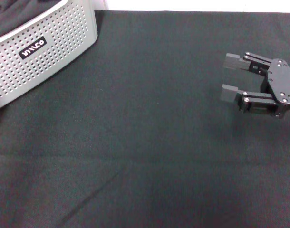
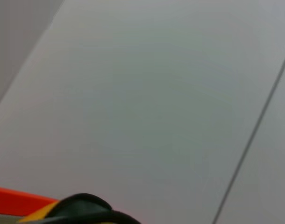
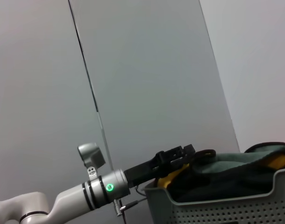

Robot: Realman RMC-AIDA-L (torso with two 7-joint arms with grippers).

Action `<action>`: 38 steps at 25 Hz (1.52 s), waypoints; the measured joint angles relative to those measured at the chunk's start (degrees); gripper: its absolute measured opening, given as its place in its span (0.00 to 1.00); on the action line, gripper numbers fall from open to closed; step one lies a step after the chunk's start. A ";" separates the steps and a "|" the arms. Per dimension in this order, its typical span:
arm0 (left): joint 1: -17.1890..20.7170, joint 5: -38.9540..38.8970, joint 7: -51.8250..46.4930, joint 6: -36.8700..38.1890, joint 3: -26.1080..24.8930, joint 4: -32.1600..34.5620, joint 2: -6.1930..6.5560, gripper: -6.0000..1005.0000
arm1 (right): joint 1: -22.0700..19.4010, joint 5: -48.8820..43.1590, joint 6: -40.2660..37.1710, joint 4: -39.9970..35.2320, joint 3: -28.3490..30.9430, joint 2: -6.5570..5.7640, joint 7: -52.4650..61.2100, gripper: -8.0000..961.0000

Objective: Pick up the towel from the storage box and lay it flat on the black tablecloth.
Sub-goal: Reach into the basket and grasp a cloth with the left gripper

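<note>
The storage box (image 1: pixel 40 61), a light grey perforated basket with a black label, stands at the far left of the black tablecloth (image 1: pixel 135 142). In the right wrist view the towel (image 3: pixel 236 163) lies bunched inside the box (image 3: pixel 226 210), grey side up with yellow folds showing. My left gripper (image 3: pixel 177 156) is over the box's near end, right at the towel. The left wrist view shows a strip of yellow and black-trimmed cloth (image 2: pixel 81 207) at its lower edge. My right gripper (image 1: pixel 229 77) is open and empty, hovering over the cloth at the right.
A plain grey wall with a thin vertical seam (image 3: pixel 89 79) stands behind the table. The tablecloth's far edge (image 1: pixel 192 11) meets a white surface. Faint creases cross the cloth near the front.
</note>
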 joint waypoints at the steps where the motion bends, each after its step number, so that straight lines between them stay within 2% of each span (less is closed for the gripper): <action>1: -0.06 -0.06 0.63 0.76 0.05 -0.33 0.00 0.61 | 0.03 0.00 -0.26 0.00 -0.01 0.00 0.00 0.89; 8: -0.16 -1.00 4.48 3.74 0.54 -2.47 -0.06 0.61 | 0.12 0.01 -1.13 0.00 -0.24 -0.05 0.00 0.89; 13: -0.75 -5.12 10.14 5.97 0.90 -6.06 -0.09 0.61 | 0.27 0.16 -1.04 0.00 -0.06 -0.01 0.01 0.89; 28: -3.72 -7.82 19.99 5.38 1.15 -10.03 -0.09 0.61 | 0.93 0.00 -1.11 0.00 0.03 0.00 0.02 0.89; 38: -3.64 -10.84 23.81 4.63 1.19 -10.93 -0.11 0.61 | 1.11 0.03 -2.27 0.00 0.02 -0.09 0.00 0.89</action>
